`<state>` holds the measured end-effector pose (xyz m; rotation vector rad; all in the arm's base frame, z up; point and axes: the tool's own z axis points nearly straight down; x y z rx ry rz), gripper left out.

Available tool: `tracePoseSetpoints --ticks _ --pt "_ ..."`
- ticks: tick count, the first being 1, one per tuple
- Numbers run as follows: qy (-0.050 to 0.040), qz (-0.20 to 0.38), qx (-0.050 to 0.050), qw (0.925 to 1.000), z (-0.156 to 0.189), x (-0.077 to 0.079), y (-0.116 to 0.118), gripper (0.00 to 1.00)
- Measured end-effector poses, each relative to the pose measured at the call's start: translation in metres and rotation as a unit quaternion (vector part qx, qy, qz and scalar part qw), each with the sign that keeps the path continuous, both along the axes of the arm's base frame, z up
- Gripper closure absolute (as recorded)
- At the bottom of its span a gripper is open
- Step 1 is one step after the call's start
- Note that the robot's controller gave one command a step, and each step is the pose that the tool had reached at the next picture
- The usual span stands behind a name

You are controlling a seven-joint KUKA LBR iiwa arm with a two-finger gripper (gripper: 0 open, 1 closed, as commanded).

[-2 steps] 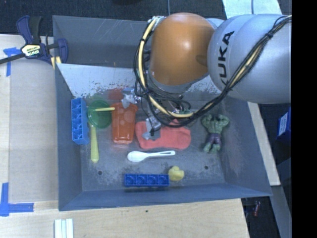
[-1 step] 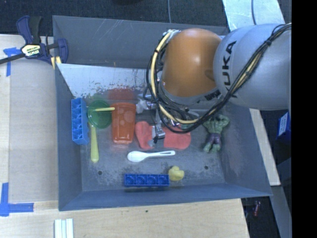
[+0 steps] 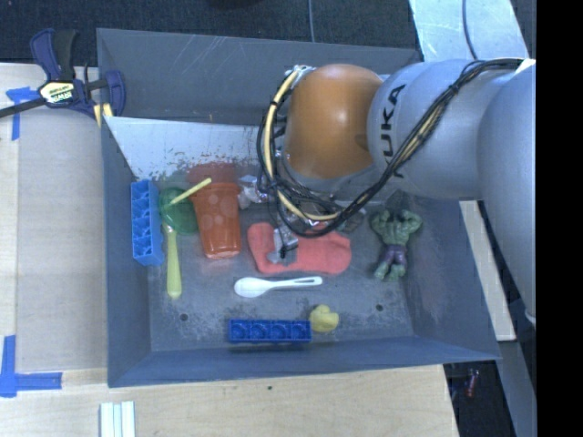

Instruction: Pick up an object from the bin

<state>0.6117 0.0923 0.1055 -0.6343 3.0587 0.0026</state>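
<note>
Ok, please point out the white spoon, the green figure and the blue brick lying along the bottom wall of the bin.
white spoon [image 3: 249, 288]: camera view, on its bowl.
green figure [image 3: 394, 229]: camera view, on its chest.
blue brick [image 3: 269, 331]: camera view, on the middle of its top.

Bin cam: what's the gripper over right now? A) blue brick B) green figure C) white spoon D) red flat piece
D: the gripper sits over the left end of the red flat piece mid-bin; the white spoon lies apart, nearer the bin's front wall.
</note>
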Motion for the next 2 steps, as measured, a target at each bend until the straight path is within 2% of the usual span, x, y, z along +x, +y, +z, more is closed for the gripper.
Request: tracePoseSetpoints --ticks 1,2 --pt "-0.0013 0.182 -0.004 0.9833 -0.0342 0.0122 -0.0297 1.00" --pt "-0.0011 0.181 -0.004 0.9834 -0.0338 0.0122 -0.0297 1.00"
